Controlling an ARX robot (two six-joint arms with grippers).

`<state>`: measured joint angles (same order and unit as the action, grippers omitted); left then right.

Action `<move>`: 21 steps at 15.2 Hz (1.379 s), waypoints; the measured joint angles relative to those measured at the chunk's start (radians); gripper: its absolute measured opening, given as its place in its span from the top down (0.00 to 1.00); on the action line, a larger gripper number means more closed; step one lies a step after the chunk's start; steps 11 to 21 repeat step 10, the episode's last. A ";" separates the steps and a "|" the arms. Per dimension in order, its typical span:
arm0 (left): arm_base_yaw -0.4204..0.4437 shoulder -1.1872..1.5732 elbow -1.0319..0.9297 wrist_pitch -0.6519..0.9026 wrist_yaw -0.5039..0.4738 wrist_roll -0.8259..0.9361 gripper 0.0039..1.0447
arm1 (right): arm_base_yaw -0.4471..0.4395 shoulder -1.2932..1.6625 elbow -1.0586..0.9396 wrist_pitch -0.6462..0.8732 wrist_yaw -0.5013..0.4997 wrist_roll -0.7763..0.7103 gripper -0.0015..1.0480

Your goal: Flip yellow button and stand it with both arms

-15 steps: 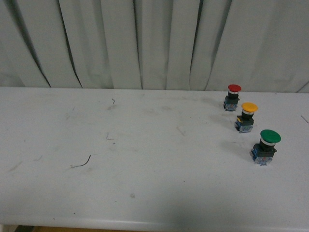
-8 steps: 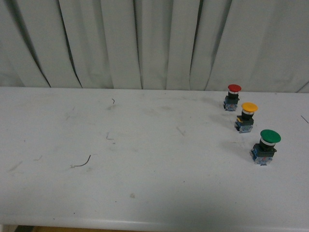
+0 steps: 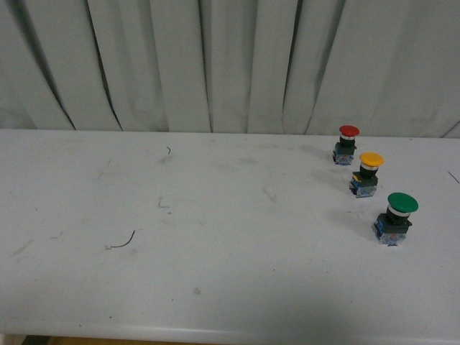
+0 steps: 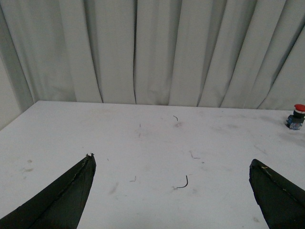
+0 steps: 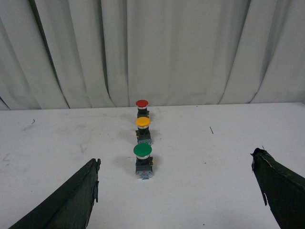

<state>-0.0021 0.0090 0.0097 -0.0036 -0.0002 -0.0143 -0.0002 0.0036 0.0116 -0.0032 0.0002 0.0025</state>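
The yellow button [image 3: 370, 175] stands upright on the white bench [image 3: 215, 244], cap up and block base down, at about 3 o'clock in the front view, far over on the robot's right side. It is the middle one of a short row: the red button [image 3: 348, 144] sits just beyond it toward the curtain [image 3: 215, 65], and the green button [image 3: 396, 218] just nearer the robot, each a little apart from it.

Neither arm shows in the front view. In the right wrist view the right end effector [image 5: 178, 191] is released, its two dark fingers spread wide with nothing between them, and the row runs straight ahead of the gap toward 12 o'clock: green first, then the yellow button [image 5: 143, 130], then red. So the long axis of the yellow button is vertical, and the green one stands between it and the right end effector.

The left end effector [image 4: 174, 191] is also released and empty; its view shows bare bench, a few scraps of wire [image 4: 182, 182], and only the red button [image 4: 297, 116] at about 2 o'clock.

The right arm looks clearly nearer. Reaching straight in would likely meet the green button first, so an approach from above or from the side seems called for.
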 joint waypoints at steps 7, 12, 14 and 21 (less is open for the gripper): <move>0.000 0.000 0.000 0.000 0.000 0.000 0.06 | 0.000 0.000 0.000 0.000 0.000 0.000 0.06; 0.000 0.000 0.000 0.000 0.000 0.000 0.06 | 0.000 0.000 0.000 0.000 0.000 0.000 0.06; 0.000 0.000 0.000 0.000 0.000 0.000 0.06 | 0.000 0.000 0.000 0.000 0.000 0.000 0.06; 0.000 0.000 0.000 0.000 0.000 0.000 0.06 | 0.000 0.000 0.000 0.000 0.000 0.000 0.06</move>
